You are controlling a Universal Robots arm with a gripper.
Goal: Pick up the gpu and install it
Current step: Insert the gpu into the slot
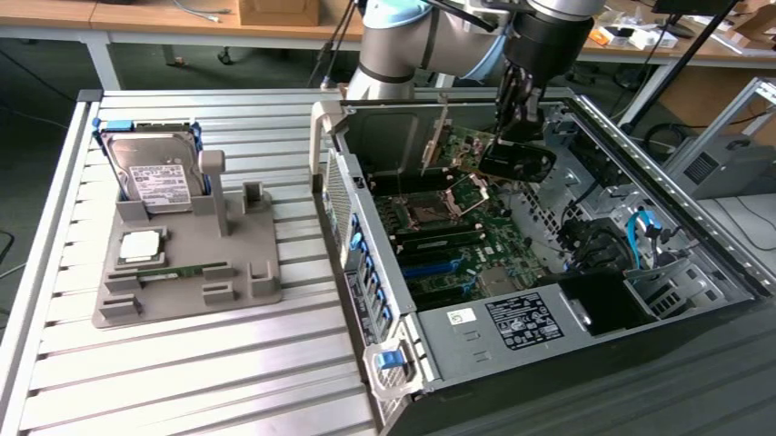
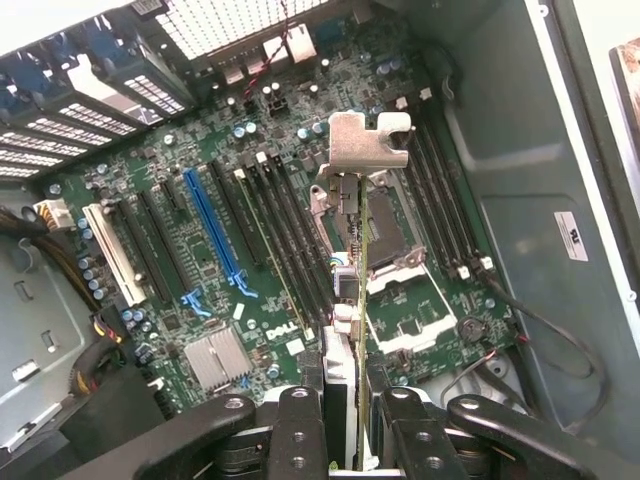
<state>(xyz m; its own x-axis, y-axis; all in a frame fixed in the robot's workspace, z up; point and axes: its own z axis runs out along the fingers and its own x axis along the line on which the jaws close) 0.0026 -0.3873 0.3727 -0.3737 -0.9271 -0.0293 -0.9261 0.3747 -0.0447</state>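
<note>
**A:** What lies across the scene, starting from the exterior view's left?

**B:** A slatted metal worktop [image 1: 182, 381] carries a grey holder [image 1: 182, 291] with a hard drive [image 1: 152, 177] standing in it. To the exterior view's right, an open computer case [image 1: 485, 350] lies on its side. Over its far end the pincer [image 1: 515, 132] is closed on the gpu [image 1: 515, 163]. The card hangs above the motherboard [image 2: 220, 290], with its silver bracket [image 2: 365, 145] at the end away from the wrist camera.

**A:** What could go wrong?

**B:** As I judge it, the card is thin and pinched between narrow fingers [image 2: 300, 430], so it could tilt in the grip. The bracket might then catch the case wall, or the contact edge might miss its slot and press on nearby parts.

**A:** Is anything hard to make out?

**B:** Yes. The wrist view sees the card edge-on, so its faces are hidden there. I cannot tell which slot lies beneath it. The arm is cut off at the top of the exterior view.
</note>
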